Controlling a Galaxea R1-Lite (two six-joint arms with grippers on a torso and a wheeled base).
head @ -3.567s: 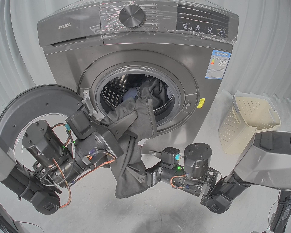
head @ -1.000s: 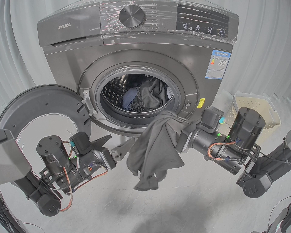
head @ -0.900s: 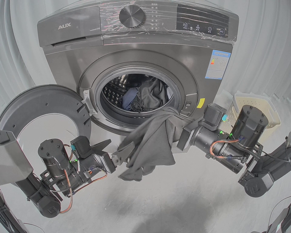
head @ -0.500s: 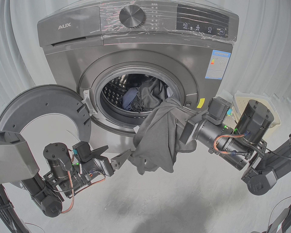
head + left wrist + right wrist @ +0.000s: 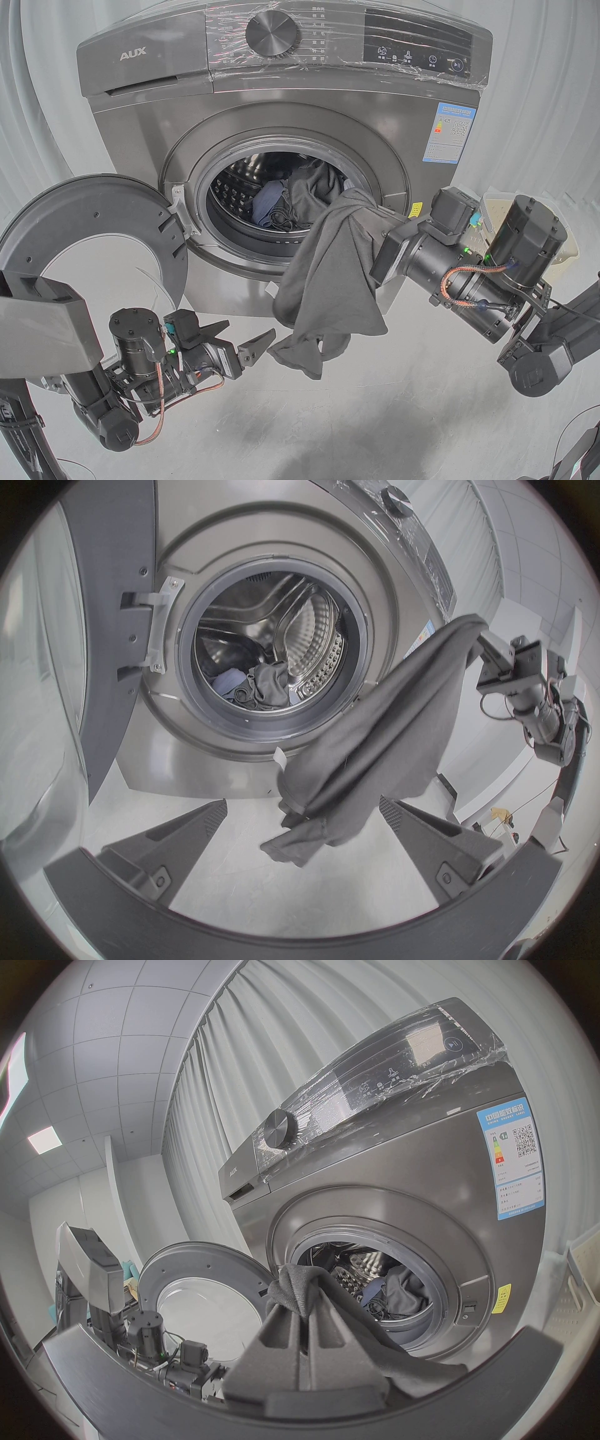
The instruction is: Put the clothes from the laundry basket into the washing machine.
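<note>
A dark grey garment (image 5: 331,275) hangs from my right gripper (image 5: 369,215), which is shut on its top fold just in front of the right rim of the washing machine's (image 5: 281,94) round opening (image 5: 281,200). The wrist view has the fingers (image 5: 306,1329) pinched together on the cloth (image 5: 350,1322). Dark and blue clothes (image 5: 294,197) lie inside the drum (image 5: 262,686). My left gripper (image 5: 240,340) is open and empty, low on the left, just short of the garment's hanging hem (image 5: 300,842). The cream laundry basket (image 5: 562,225) stands at the right behind my right arm.
The machine's round door (image 5: 87,225) stands swung open to the left, close to my left arm. Bare grey floor (image 5: 350,425) lies in front of the machine. White curtains (image 5: 544,112) hang behind.
My right gripper has lifted the garment up and toward the drum opening. My left gripper has let go of it, dropped and pulled back to the lower left.
</note>
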